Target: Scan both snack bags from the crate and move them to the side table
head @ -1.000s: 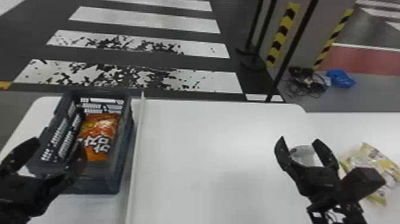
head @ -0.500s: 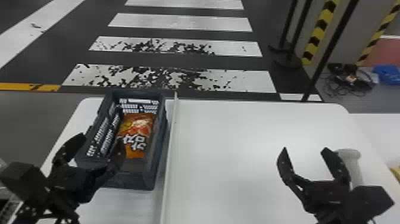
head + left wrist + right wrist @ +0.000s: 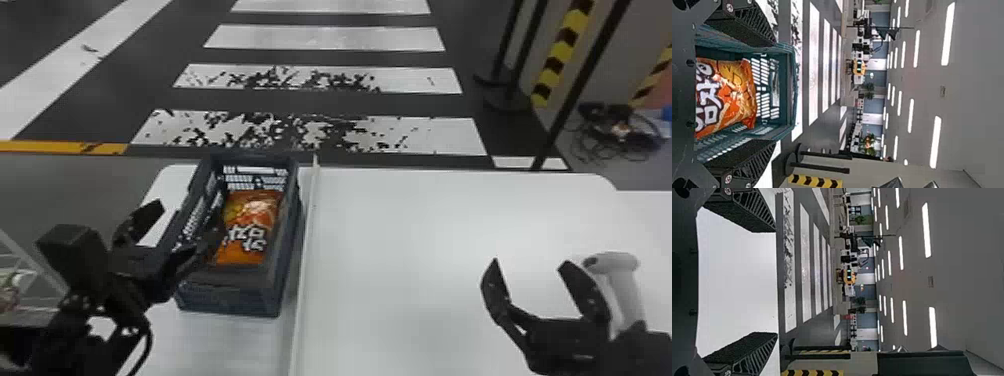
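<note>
White, one broad table [image 3: 425, 225] stands before me, with one pale strip [image 3: 305, 260] running across it. Left of that strip sits one grey-blue crate [image 3: 235, 300], open-topped. I count two black grippers: the left gripper [image 3: 189, 212] at the crate's left side, fingers spread with nothing between them, and the right gripper [image 3: 531, 262] over the table's right part, likewise parted and empty. One orange snack bag [image 3: 255, 220] lies inside the crate. Just beside the right gripper is one whitish scanner [image 3: 625, 290].

Snack bag [image 3: 252, 220] in crate [image 3: 230, 300], L on tbl [image 3: 410, 240]; scanner [image 3: 625, 290] R, prob. on tbl.
</note>
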Available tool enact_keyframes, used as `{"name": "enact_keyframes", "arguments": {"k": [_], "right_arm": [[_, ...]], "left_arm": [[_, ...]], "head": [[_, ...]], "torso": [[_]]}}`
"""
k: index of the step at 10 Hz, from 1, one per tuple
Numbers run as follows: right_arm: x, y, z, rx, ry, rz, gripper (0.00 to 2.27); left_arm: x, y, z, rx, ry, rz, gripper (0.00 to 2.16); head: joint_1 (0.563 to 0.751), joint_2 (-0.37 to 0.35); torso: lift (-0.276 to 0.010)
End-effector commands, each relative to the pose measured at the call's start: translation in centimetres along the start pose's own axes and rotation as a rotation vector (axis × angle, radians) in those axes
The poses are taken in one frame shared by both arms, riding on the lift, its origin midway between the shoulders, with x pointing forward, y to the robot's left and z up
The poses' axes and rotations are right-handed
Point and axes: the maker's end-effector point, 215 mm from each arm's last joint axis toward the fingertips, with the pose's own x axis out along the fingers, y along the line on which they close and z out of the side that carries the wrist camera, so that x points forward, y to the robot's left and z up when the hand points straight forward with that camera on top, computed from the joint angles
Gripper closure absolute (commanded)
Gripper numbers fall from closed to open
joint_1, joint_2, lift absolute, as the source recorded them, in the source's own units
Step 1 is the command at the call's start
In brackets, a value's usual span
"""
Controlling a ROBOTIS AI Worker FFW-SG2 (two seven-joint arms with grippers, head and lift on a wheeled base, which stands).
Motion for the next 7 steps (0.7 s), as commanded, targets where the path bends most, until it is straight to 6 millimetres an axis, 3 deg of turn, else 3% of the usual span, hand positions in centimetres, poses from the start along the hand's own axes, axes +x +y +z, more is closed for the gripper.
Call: {"name": "enact_keyframes", "arguments": {"k": [1, 3, 4, 7], "right_arm": [[-0.2, -0.1, -0.3, -0.001, 0.008, 0.000, 0.05], [-0.2, -0.3, -0.6, -0.001, 0.018, -0.003, 0.05], [-0.2, -0.3, -1.0, 0.000, 0.030, -0.003, 0.05], [-0.4, -0.7, -1.4, -0.001, 0.045, -0.009, 0.05]], "left_arm": [[1.5, 0.8, 0.2, 0.016, 0.047, -0.009, 0.14], [3.6, 1.0, -0.2, 0.043, 0.142, -0.051, 0.14], [4.8, 0.7, 1.2, 0.087, 0.137, -0.077, 0.14], [7.9, 0.1, 0.4, 0.162, 0.204, -0.150, 0.14]], "head": [[0.695, 0.040], [0.695, 0.042], [0.695, 0.039], [0.695, 0.026]], "torso": [[-0.099], [-0.099], [-0.099], [-0.099]]}}
